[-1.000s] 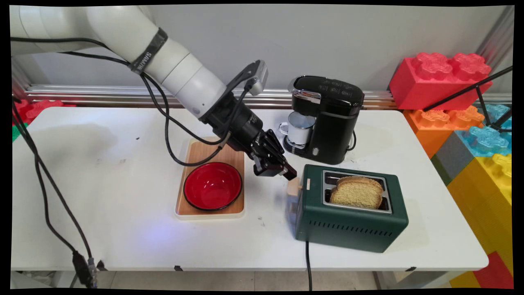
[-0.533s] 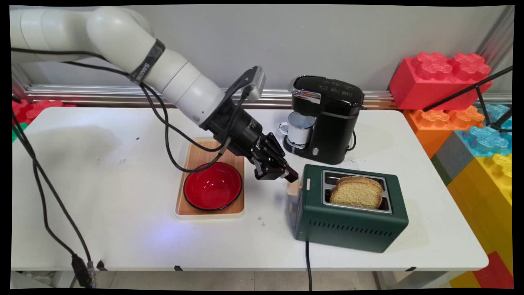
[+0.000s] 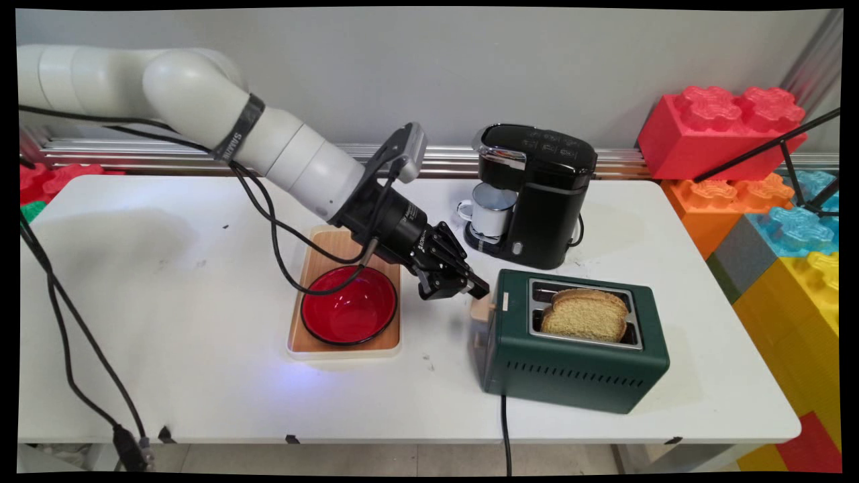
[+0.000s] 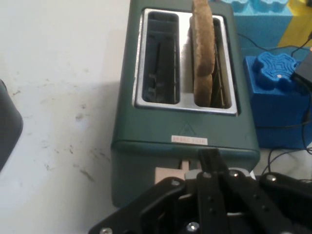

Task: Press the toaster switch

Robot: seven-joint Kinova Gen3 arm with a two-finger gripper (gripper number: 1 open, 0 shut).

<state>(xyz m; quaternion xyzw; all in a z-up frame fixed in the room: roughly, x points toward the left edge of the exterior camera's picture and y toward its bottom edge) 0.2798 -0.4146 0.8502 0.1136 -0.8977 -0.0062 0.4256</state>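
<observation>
A dark green two-slot toaster (image 3: 577, 362) stands at the table's front right, with a slice of toast (image 3: 585, 315) upright in its nearer slot. The toast (image 4: 202, 53) fills the right-hand slot in the hand view, and the other slot is bare. A pale wooden lever (image 3: 479, 314) sticks out of the toaster's left end. My gripper (image 3: 478, 290) is shut with nothing in it, its tip just above the lever (image 4: 168, 174) and close to the toaster's (image 4: 185, 122) end wall. Whether it touches the lever I cannot tell.
A red bowl (image 3: 348, 304) sits on a wooden tray (image 3: 322, 248) left of the gripper. Behind the toaster stands a black coffee machine (image 3: 537, 194) with a white mug (image 3: 492, 210) in it. Big toy bricks (image 3: 725, 127) are stacked past the table's right edge. The toaster's cord (image 3: 504, 429) hangs over the front edge.
The arm has sunk lower and flattened out, and the shut gripper has crept slightly down and right toward the toaster's lever. The toast and the bowl have not moved.
</observation>
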